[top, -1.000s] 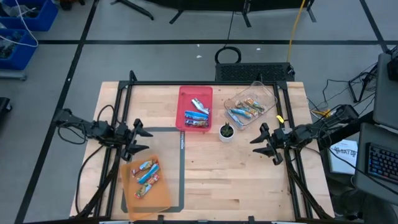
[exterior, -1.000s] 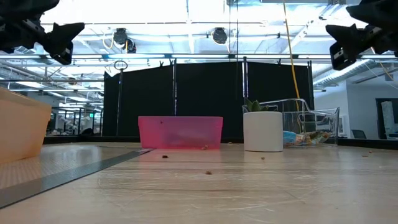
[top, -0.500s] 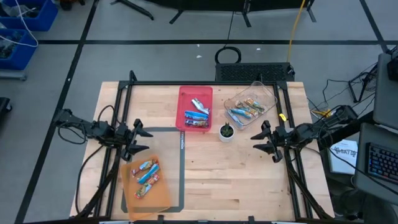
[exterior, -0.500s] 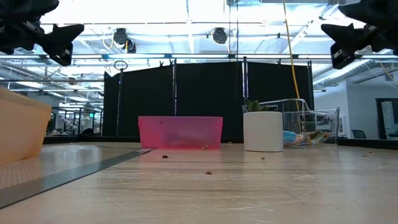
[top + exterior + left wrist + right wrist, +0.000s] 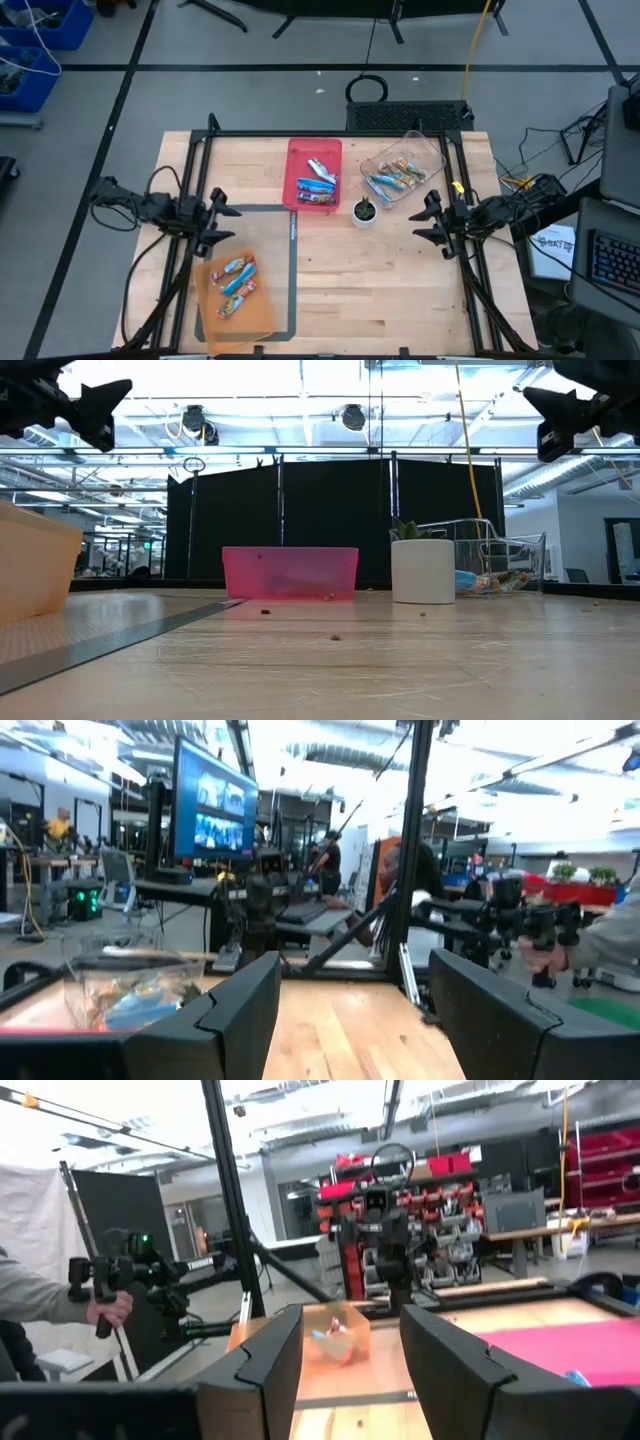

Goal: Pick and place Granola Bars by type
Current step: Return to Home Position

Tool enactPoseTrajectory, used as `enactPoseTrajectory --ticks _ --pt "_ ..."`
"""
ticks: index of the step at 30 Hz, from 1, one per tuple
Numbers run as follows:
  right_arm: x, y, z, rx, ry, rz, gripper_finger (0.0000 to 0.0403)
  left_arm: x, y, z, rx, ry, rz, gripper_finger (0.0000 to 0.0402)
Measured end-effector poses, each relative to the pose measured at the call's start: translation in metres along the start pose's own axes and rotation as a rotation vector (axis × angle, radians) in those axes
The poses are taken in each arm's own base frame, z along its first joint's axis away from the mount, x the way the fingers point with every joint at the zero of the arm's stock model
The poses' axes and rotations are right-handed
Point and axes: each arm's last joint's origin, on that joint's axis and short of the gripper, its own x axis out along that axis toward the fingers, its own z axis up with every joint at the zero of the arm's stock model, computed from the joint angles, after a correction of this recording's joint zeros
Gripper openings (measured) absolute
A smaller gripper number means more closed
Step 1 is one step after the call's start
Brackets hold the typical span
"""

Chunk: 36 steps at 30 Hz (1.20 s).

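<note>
Left pincer [image 5: 224, 218] hangs spread and empty near the bench's [image 5: 380, 290] left edge, right pincer [image 5: 423, 217] likewise near its right. We find the Granola Bars [image 5: 318, 182] all binned: red bin [image 5: 292, 160], clear bin [image 5: 432, 150], orange bin [image 5: 262, 320]. None lies loose between the arms, so we reckon no grasp remains.

Three bins sit on the one tabletop [image 5: 400, 290]: one red bin [image 5: 299, 150], one transparent bin [image 5: 421, 141] and one orange bin [image 5: 256, 320]. One potted plant [image 5: 364, 212] stands in a single white cup. The Granola Bars [image 5: 316, 183] lie in all three bins: about three in the red bin, about four in the transparent bin and about four in the orange bin; the wrappers overlap, so these counts are rough. There are two grippers, the left gripper [image 5: 222, 222] and the right gripper [image 5: 424, 219].
</note>
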Motion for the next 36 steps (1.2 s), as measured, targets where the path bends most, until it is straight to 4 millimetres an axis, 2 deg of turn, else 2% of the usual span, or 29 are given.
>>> enactPoseTrajectory --ticks 9,15,19,25,36 --pt "-0.004 -0.002 -0.005 0.025 0.053 -0.008 0.0160 0.000 0.000 -0.001 0.006 0.016 0.001 0.0255" --pt "-0.005 -0.005 -0.015 0.077 0.140 -0.084 0.0160 -0.002 0.004 -0.018 -0.016 0.180 0.105 0.0255" --pt "-0.004 -0.006 -0.016 0.042 0.145 -0.118 0.0160 -0.002 0.005 -0.018 -0.012 0.184 0.129 0.0255" --pt "-0.005 -0.010 -0.015 0.012 0.115 -0.265 0.0160 -0.002 0.005 -0.019 -0.023 0.187 0.129 0.0255" --pt "-0.005 -0.010 -0.015 0.068 0.109 -0.263 0.0160 -0.002 0.005 -0.018 -0.045 0.179 0.127 0.0255"
